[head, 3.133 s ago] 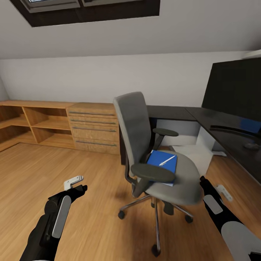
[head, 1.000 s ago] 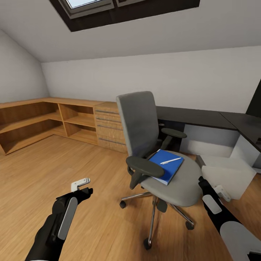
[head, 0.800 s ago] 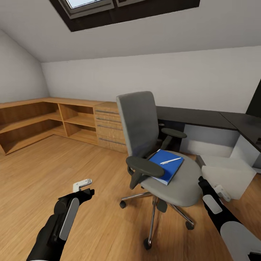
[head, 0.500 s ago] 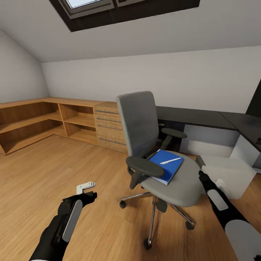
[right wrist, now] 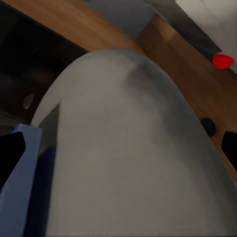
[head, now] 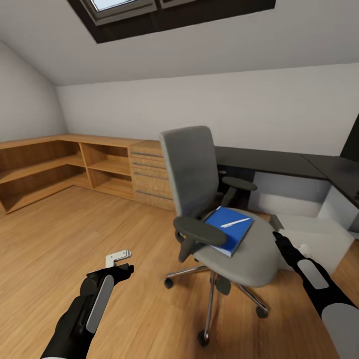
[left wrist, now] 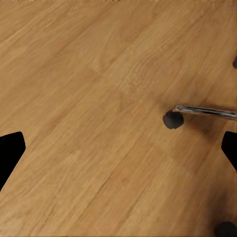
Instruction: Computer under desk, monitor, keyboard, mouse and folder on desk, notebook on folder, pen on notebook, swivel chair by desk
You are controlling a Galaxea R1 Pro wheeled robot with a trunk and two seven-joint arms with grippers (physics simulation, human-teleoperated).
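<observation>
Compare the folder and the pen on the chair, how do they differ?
The folder is a broad, flat, bright blue rectangle; the pen is a thin pale stick. The folder is far larger, and the pen is much shorter than it. The folder rests directly on the chair seat, while the pen lies on top of the folder. Both lie flat and neither gripper holds them.

We record a wooden floor point(head: 60, 239) laid in light oak planks, running wall to wall. Along the left wall stands a low open shelf unit point(head: 45, 169) in matching wood, joined to a light wooden drawer cabinet point(head: 149, 179) with four long metal handles. The walls point(head: 249, 109) are white beneath a sloped ceiling carrying a dark-framed skylight point(head: 164, 12).
</observation>
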